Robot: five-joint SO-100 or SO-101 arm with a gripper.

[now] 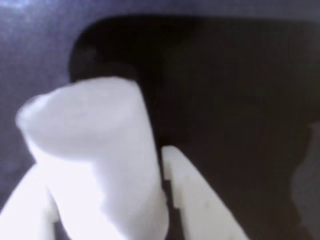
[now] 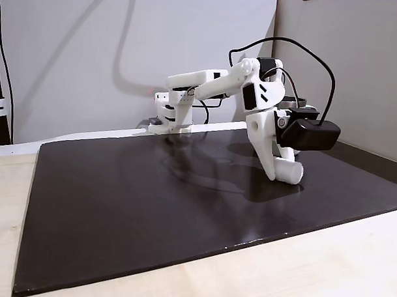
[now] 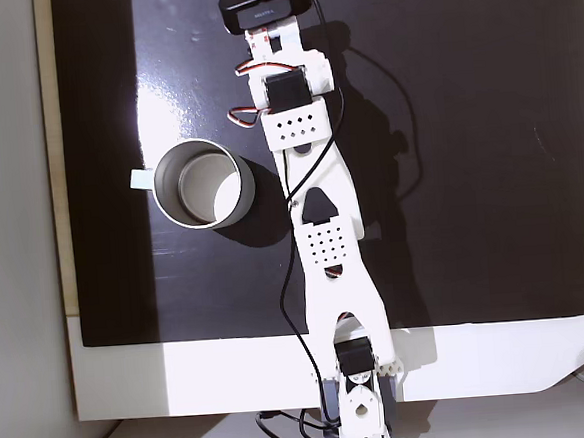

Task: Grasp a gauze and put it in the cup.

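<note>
The white fuzzy gauze (image 1: 95,130) lies on its side between my two white fingers in the wrist view. My gripper (image 1: 100,167) is closing on the gauze. In a fixed view from the side, the gripper (image 2: 282,170) points down with the gauze (image 2: 293,172) at its tip, at or just above the black mat (image 2: 150,212). In a fixed view from above, the cup (image 3: 167,210) stands upright and empty left of the arm, with its handle (image 3: 139,178) pointing left. There the wrist camera (image 3: 267,5) covers the gripper and the roll, well beyond the cup.
The black mat (image 3: 489,165) covers most of the table, with a pale wooden edge (image 2: 311,270) around it. The arm's base (image 3: 360,405) sits on a white plate at the mat's near edge. A black cable (image 2: 306,51) loops over the wrist.
</note>
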